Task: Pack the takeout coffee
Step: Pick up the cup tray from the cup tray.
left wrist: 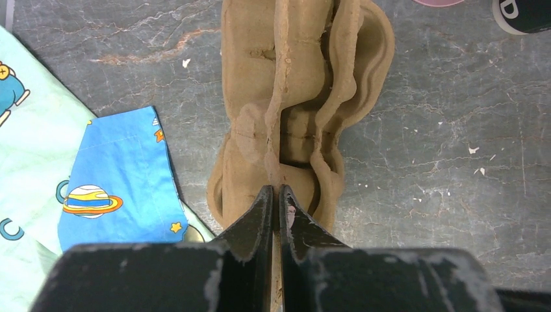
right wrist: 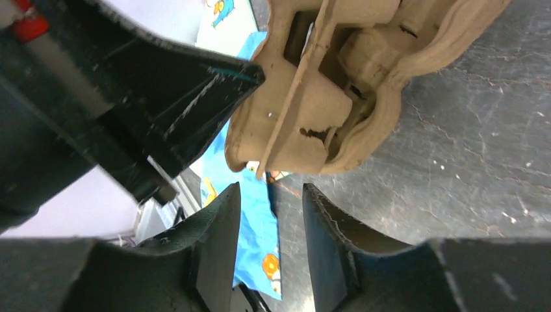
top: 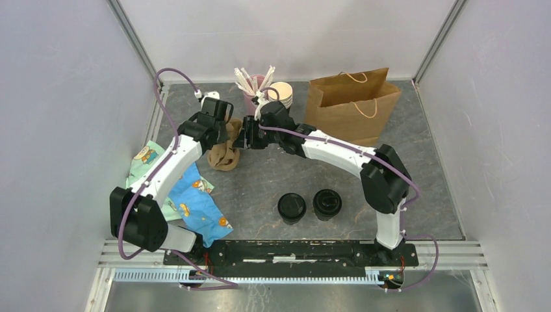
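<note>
L gripper jaws are pressed nearly together, pinching the thin centre rib of a brown pulp cup carrier at its near end. R gripper jaws are spread w/ a clear gap and nothing btw them. The carrier's edge sits just past the R tips.

The takeout coffee is a black cup w/ a black lid. It stands upright on the table near the front edge, about centre, well apart from both sets of jaws and closer to the arm bases. Just beside it on the right is a second black round thing; lidded cup or bare lid stack, can't tell from the top view.

L arm reaches fwd from its base at lower left, wrist angled in toward the middle, above the carrier. R arm rises from its base at lower right, bends at the elbow and stretches left across the table. Both grippers come together at the carrier, left of centre toward the back.

Counts:
- 1 carrier
- 2 black round items
- 1 brown paper bag, standing open at back right
- 1 stack of cream cups next to 1 pink holder of white sticks, back centre
- 2 printed cloths by the L arm: blue cloth and pale green cloth
</note>
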